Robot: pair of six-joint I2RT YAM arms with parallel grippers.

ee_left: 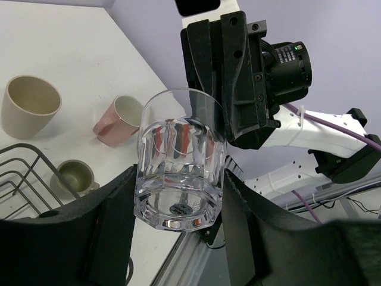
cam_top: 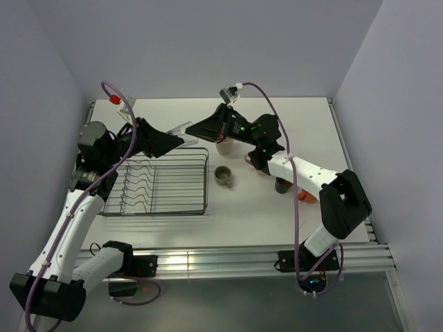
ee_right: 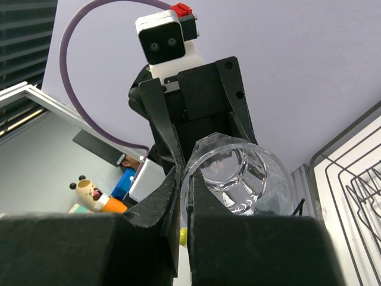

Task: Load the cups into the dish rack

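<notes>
Pale lavender walls box in the white table [cam_top: 277, 228]. From above, the dish rack [cam_top: 166, 181] holds no cup that you can see, so by my reading the loading has barely begun and all six are left to place. You have the small clear glass [ee_left: 178, 143] up in the air just beyond the rack's far right corner, caught by both arms at once. Your left gripper [ee_left: 178, 205] is clamped across its lower body, a finger pressed to each side. Your right gripper [ee_right: 184, 185] is pinched together on the rim wall, so this looks like a hand-over toward the rack side. The other five stand on the table right of the rack: the small olive-green cup [cam_top: 223, 176] nearest it, the beige tumbler [cam_top: 225, 146] behind that, then the pink mug [ee_left: 116, 122], dark brown mug [cam_top: 282, 185] and orange mug [cam_top: 309, 197] by the right arm. The overhead view gives you that layout but shows the glass only as a faint glint. The left wrist view shows both grips plainly, and the right wrist view looks into the glass and misses the waiting cups.
</notes>
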